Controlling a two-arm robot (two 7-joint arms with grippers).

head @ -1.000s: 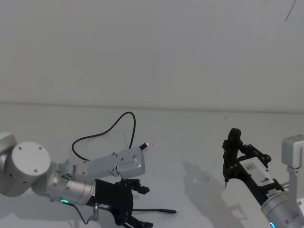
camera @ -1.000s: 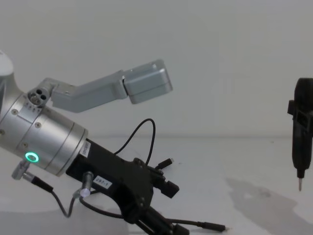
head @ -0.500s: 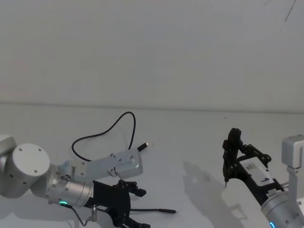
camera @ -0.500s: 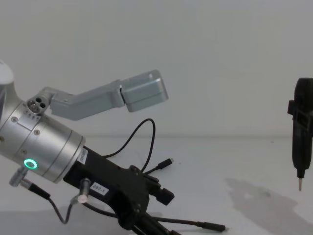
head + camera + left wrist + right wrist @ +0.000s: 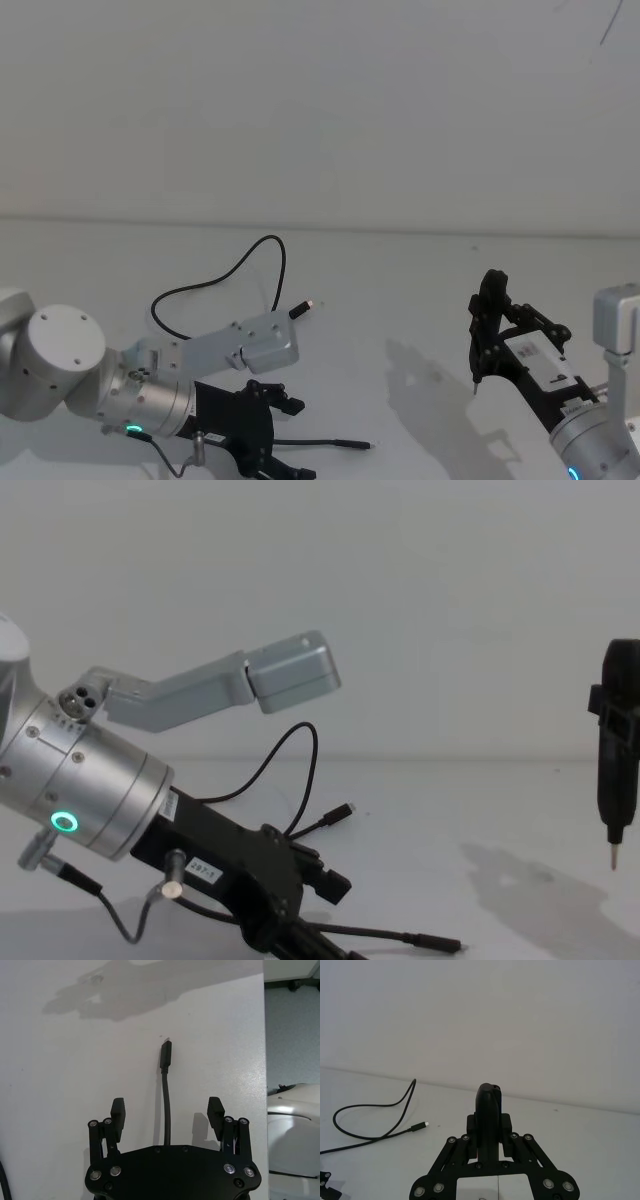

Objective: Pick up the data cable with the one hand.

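The left gripper (image 5: 285,440) is low over the white table (image 5: 420,290) at its near left, tilted down toward the surface. Its fingers (image 5: 118,1110) stand wide apart and hold nothing. In the left wrist view, the data cable (image 5: 166,1090) runs straight out between them down the middle of the gap, touching neither finger, and its slim plug lies on the table beyond the fingertips. From the chest view, this near end of the cable (image 5: 430,942) lies flat on the table just ahead of the gripper (image 5: 320,920). The rest of the cord rises in a loop farther back, with the other plug near the middle of the table. At the right, the right gripper (image 5: 490,325) hangs above the table, well apart from the cable. Its fingers are clamped on a black pen-like tool (image 5: 615,770) that points downward.
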